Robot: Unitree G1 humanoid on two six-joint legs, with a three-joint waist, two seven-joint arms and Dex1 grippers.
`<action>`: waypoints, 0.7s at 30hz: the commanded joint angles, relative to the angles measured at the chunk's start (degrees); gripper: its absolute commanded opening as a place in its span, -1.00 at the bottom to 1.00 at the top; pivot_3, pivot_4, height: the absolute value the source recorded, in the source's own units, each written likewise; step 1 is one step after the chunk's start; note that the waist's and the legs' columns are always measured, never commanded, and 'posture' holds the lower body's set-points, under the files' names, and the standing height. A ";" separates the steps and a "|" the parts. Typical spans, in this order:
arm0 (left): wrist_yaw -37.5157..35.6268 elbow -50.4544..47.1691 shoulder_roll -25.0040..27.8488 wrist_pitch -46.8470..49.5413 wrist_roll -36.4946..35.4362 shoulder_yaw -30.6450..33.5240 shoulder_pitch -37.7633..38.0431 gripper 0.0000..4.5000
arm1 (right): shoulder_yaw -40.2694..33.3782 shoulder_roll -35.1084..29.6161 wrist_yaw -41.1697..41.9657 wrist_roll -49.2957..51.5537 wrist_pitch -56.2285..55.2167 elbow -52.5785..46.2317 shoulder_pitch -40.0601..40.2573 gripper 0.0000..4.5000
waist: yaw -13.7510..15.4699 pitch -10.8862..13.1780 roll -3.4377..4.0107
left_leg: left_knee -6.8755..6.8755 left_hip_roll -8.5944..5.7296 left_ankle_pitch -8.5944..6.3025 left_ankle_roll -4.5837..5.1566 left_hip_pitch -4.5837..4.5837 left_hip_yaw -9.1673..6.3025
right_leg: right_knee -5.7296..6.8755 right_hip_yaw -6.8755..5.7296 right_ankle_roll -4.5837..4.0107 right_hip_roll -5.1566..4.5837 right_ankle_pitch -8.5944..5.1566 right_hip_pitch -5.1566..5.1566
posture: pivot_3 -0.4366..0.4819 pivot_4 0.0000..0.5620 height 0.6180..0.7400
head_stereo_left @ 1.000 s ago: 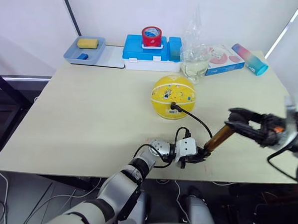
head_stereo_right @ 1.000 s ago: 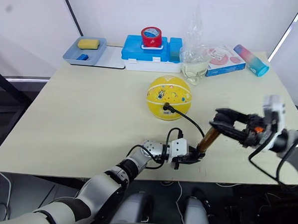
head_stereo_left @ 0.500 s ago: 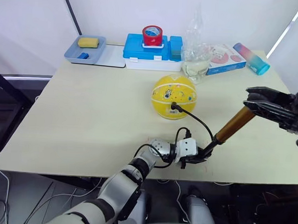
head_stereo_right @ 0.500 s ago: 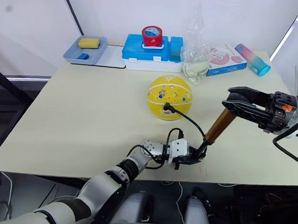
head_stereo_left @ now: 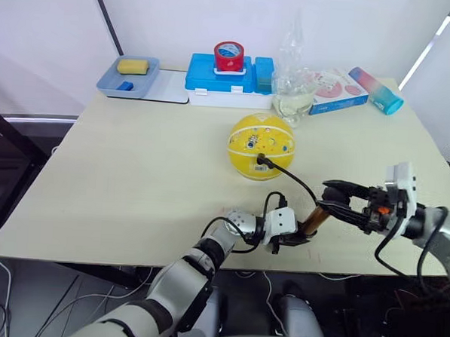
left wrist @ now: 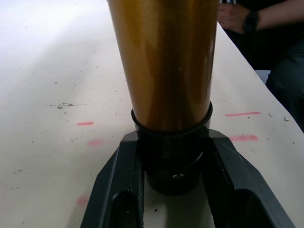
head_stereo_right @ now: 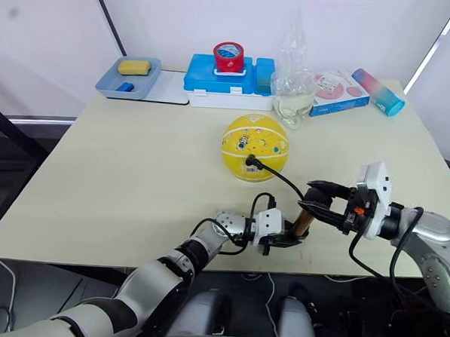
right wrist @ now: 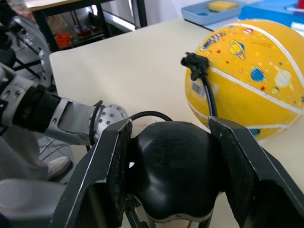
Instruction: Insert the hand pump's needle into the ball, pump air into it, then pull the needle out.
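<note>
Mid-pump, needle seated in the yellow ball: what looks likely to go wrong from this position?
Three possible risks:
1. The yellow ball with white panel lines sits free on the table; a tug on the thin black hose may roll it or work the fitting loose.
2. The left end effector grips only the gold-barrelled hand pump's black base cap, so hard strokes may tip it.
3. The right end effector clamps a rounded black handle that may slip.

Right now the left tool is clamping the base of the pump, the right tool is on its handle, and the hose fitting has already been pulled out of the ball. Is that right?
Not quite. The hose fitting is still plugged into the ball, as the right wrist view shows. The rest holds: the left tool clamps the base of the pump, and the right tool is on its handle.
</note>
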 commanded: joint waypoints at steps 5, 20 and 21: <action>-1.12 2.21 1.08 0.66 2.57 -1.88 2.64 -0.49 | -10.27 -4.83 1.81 8.09 6.74 -1.26 -2.39 -0.09 | 0.10 0.04 0.06 | -0.01 0.00 0.00 0.00 -0.04 0.00 | -0.01 0.00 -0.02 -0.02 0.00 -0.03 | -0.05 -0.47 0.99; -1.39 2.69 1.42 0.66 2.77 -1.87 1.72 -0.49 | -25.08 -16.32 -2.32 28.42 22.08 0.40 -15.88 -0.09 | 0.12 0.12 0.15 | -0.04 -0.02 0.00 -0.01 -0.18 0.05 | -0.05 0.03 -0.02 -0.10 0.01 -0.11 | -0.05 -0.47 0.99; -1.41 2.72 1.48 0.63 2.80 -1.91 1.70 -0.49 | -25.21 -16.73 -2.55 28.96 22.75 0.57 -16.60 -0.09 | 0.12 0.13 0.14 | -0.03 -0.02 0.00 0.00 -0.21 0.06 | -0.03 0.05 -0.02 -0.12 0.02 -0.15 | -0.05 -0.47 0.99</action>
